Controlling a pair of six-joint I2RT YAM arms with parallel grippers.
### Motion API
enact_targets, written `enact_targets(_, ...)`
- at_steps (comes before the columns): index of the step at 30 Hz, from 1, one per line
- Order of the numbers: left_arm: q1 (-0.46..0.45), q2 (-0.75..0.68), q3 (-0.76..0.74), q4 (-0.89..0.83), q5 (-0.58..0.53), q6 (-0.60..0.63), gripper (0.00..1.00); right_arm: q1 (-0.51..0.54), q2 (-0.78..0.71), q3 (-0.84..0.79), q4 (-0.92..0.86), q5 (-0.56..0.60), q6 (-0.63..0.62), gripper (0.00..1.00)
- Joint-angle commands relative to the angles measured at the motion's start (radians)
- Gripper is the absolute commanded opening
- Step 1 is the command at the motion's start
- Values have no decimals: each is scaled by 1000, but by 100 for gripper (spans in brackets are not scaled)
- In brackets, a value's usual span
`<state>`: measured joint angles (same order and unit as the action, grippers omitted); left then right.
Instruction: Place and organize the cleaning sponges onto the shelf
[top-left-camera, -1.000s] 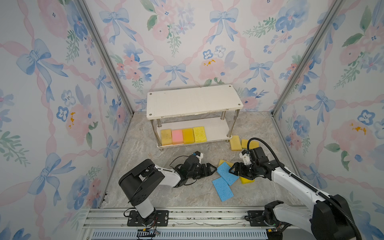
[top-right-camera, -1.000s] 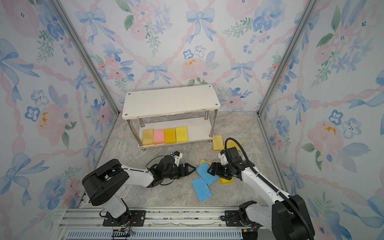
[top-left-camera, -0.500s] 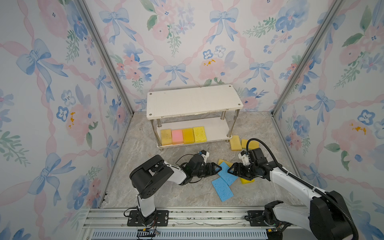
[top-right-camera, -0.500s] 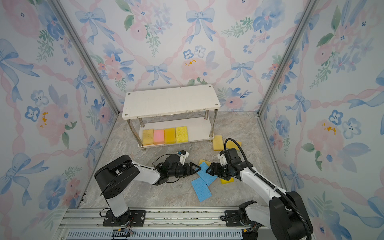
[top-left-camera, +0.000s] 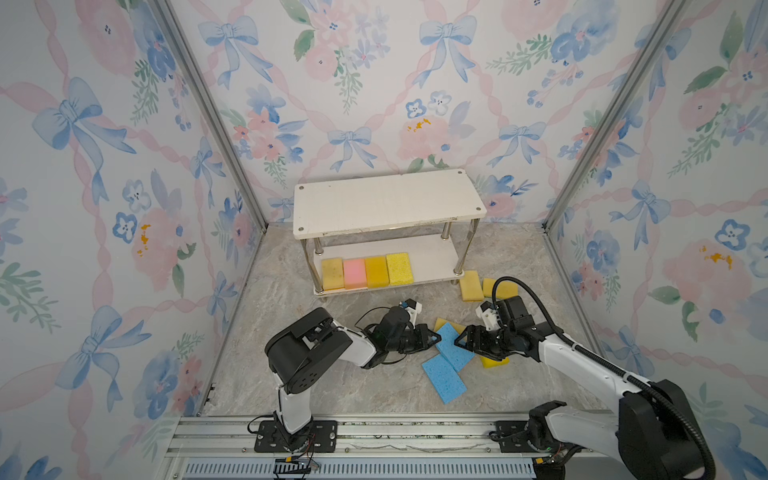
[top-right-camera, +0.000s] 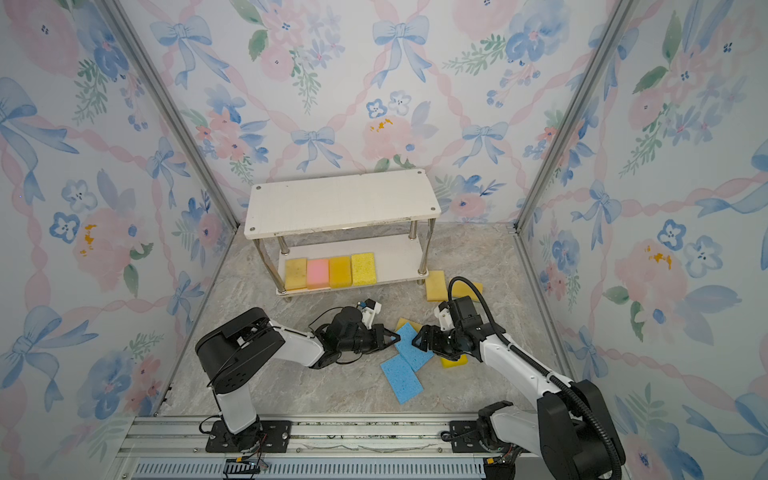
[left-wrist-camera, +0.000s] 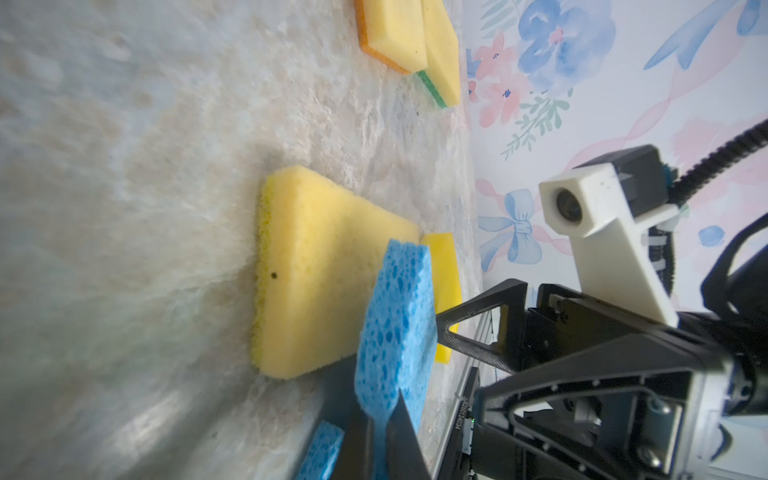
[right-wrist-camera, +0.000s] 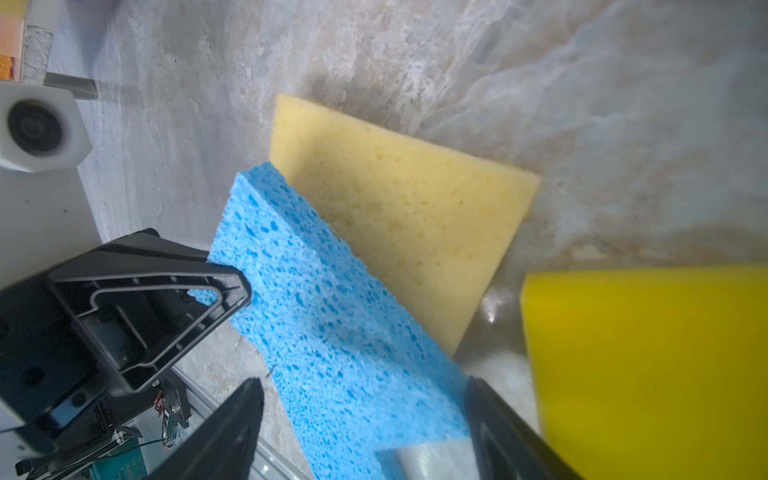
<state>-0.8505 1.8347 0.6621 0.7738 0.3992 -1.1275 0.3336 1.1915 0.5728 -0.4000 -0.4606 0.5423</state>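
Pinching one edge of a blue sponge (left-wrist-camera: 395, 324), the left pincer (top-left-camera: 436, 337) is clenched, its two dark fingers (left-wrist-camera: 405, 440) pressed almost together on the spongy material in the left wrist view. That sponge sits tilted in front of the shelf (top-left-camera: 386, 203), partly over a pale yellow sponge (right-wrist-camera: 395, 216) that lies flat on the marbled grey counter (top-left-camera: 332, 395).

From the opposite side comes the right pincer (top-left-camera: 459, 340), released, with its jaws spread wide on either side of the same sponge's far end. Whether they touch it cannot be told. Just beside this pincer, half under the right arm in both top views, is a bright yellow sponge (right-wrist-camera: 644, 365). A second blue sponge (top-left-camera: 444, 378) lies flat on the counter, its corner tucked under the tilted one, nearer the front rail.

On the lower board of the shelf four sponges stand side by side in a row towards its left end: a yellow one (top-left-camera: 332, 273), a pink one (top-left-camera: 354, 273), an orange-yellow one (top-left-camera: 376, 271) and a lighter yellow one (top-left-camera: 400, 269). The top board is bare. Off the shelf's right end two further yellow sponges (top-left-camera: 471, 286) rest on the counter, close together; the farther is partly hidden by the right arm's cable.
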Motion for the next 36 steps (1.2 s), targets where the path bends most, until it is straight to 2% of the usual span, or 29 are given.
enact_targets(1,10,-23,-9,12,14,14,0,-9,-35,29,-43,7,-7,81)
enact_targets(5,47,-101,-41,12,44,17,0,-12,-141,88,-131,53,-25,83)
enact_targets(8,90,-183,-68,12,112,24,0,-20,-188,155,-214,62,-50,83)
enact_targets(13,168,-326,-108,-25,246,32,0,-29,-204,238,-285,-31,-88,84)
enact_targets(20,254,-498,-107,-197,377,110,0,-21,-203,258,-219,-229,-71,80)
enact_targets(24,294,-548,-110,-213,430,103,0,4,-214,272,-210,-245,-72,78)
enact_targets(32,305,-587,-112,-222,435,92,0,99,-234,258,-83,-252,6,73)
enact_targets(36,306,-595,-122,-222,430,95,0,148,-221,264,-54,-234,25,65)
